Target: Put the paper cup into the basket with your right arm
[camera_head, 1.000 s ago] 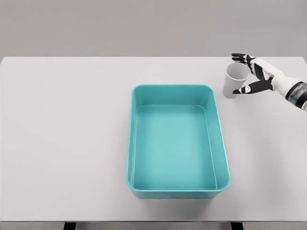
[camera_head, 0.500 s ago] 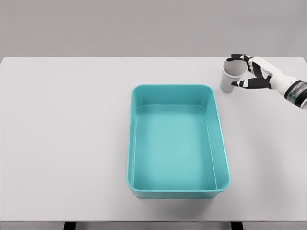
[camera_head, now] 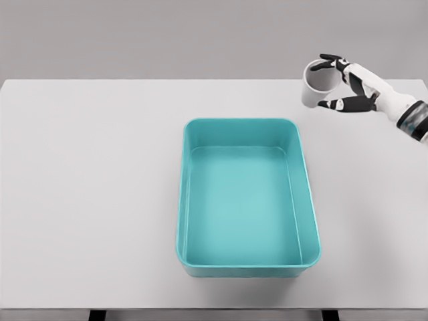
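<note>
Across the lower two thirds of the frame lies a pale grey table point(camera_head: 87, 200), its far edge running straight along the upper part of the picture beneath a plain grey backdrop. The left half of the tabletop carries nothing but flat, even light.

At the centre, a little right of the middle, sits a teal basket point(camera_head: 180, 221), a rectangular tub with rounded corners and a thick rolled rim. Its long sides run away from the viewer, and its smooth floor shows fully, nothing lying inside it.

In the upper right of the frame is the paper cup point(camera_head: 313, 81), white with a greyish inside, its mouth tipped up and toward the viewer. It appears raised off the table, at the level of the far edge, and is close beyond the basket's far right corner. The right hand point(camera_head: 348, 87) is clamped on it: dark-tipped fingers point(camera_head: 328, 60) curl over the top of the rim while the thumb presses against the lower side of the wall. The white forearm, with a dark band near the wrist, leaves by the right edge.
</note>
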Robot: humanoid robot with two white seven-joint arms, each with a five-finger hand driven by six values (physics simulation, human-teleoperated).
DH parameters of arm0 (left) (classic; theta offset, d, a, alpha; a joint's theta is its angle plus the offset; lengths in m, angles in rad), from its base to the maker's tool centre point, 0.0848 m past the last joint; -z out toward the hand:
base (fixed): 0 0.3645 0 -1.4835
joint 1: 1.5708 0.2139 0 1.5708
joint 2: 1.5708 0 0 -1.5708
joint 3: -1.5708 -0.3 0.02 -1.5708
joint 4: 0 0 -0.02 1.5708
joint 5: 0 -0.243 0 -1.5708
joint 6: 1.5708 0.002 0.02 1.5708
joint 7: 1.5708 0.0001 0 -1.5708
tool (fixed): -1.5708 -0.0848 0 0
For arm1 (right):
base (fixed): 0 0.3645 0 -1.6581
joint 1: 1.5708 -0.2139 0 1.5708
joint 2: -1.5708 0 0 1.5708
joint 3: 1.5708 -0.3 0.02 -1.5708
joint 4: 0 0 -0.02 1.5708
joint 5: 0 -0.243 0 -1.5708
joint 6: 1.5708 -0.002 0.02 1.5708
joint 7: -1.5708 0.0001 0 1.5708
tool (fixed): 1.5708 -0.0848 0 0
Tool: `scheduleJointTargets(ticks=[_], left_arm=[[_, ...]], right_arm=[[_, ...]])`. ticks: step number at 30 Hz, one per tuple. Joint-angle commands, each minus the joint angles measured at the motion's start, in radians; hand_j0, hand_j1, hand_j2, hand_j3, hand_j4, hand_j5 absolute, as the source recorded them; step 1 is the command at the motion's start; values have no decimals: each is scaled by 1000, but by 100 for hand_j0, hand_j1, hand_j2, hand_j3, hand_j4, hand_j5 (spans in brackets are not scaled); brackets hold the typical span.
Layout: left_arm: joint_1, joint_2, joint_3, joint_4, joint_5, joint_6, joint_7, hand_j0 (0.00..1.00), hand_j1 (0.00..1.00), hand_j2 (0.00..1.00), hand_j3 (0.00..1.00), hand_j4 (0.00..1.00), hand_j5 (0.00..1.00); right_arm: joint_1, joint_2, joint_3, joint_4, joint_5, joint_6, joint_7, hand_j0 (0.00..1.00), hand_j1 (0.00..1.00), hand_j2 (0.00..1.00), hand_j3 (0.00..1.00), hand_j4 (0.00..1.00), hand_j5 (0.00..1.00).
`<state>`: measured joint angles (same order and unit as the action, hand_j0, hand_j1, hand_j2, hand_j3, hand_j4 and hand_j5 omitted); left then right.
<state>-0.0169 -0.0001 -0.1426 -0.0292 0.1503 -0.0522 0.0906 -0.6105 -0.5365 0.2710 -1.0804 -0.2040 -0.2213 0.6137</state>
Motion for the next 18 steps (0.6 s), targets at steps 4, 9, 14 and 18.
scheduleJointTargets(ticks=[4,9,14,18], left_arm=[[0,0,0,0,0,0,0,100,100,100,100,100,100],[0,0,0,0,0,-1,0,100,100,100,100,100,100],[0,0,0,0,0,0,0,100,100,100,100,100,100],[0,0,0,0,0,0,0,100,100,100,100,100,100]], right_arm=[[5,-8,-1,-144,-5,-1,-3,75,75,75,75,75,75],[20,-11,0,-237,14,0,-3,75,75,75,75,75,75],[51,-11,2,-354,61,4,-3,76,76,76,76,76,76],[75,-13,7,-440,90,5,-3,76,76,76,76,76,76]])
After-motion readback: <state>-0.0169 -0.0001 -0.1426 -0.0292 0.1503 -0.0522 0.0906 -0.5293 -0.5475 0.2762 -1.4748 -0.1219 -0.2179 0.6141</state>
